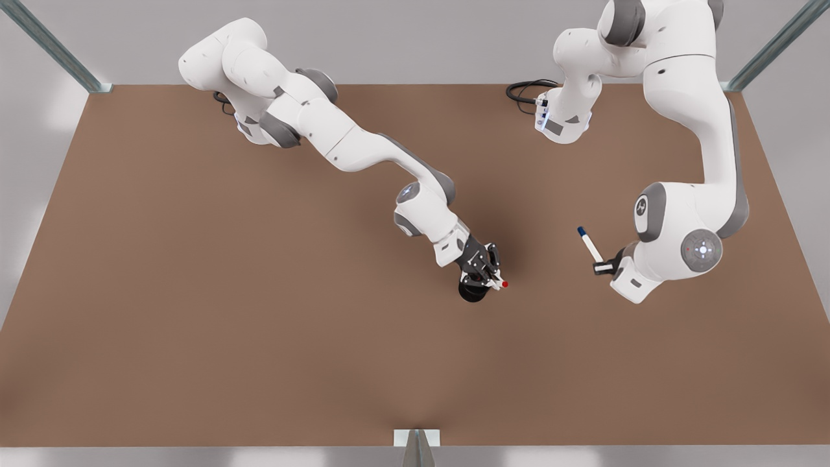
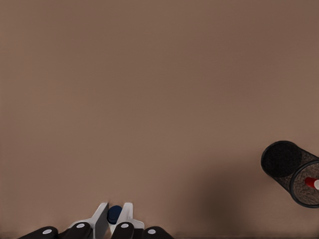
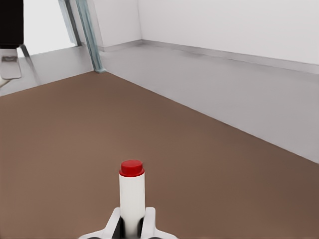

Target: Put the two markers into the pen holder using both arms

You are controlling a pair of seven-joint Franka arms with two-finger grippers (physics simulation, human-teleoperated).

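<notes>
Jaws, right gripper (image 1: pixel 491 280): closed on the red marker (image 1: pixel 500 283), directly over the pen holder (image 1: pixel 473 291) near the middle of the bench (image 1: pixel 194 292); arm reaching in from the far corner on the front view's left.
Jaws, left gripper (image 1: pixel 604 266): closed on the blue marker (image 1: pixel 589 244), held above the bench on the front view's right, well apart from the pen holder.
Red marker: white barrel pinched between white fingertips (image 3: pixel 149 219) in the right wrist view, red end (image 3: pixel 131 168) pointing away from the camera; lower end reaching into the holder, seen in the left wrist view as a red tip (image 2: pixel 310 182) inside the cup's rim.
Blue marker: white barrel with dark blue end, tilted, sticking out from the left gripper toward the far side of the bench in the front view; seen end-on in the left wrist view as a dark blue disc (image 2: pixel 114 214) squeezed between two white fingertips (image 2: pixel 101 217).
Pen holder: small black mesh cup (image 2: pixel 290 172), standing upright on the bench, partly hidden under the right gripper in the front view.
Bench: plain brown top, grey floor and metal frame posts (image 1: pixel 55 47) around it.
</notes>
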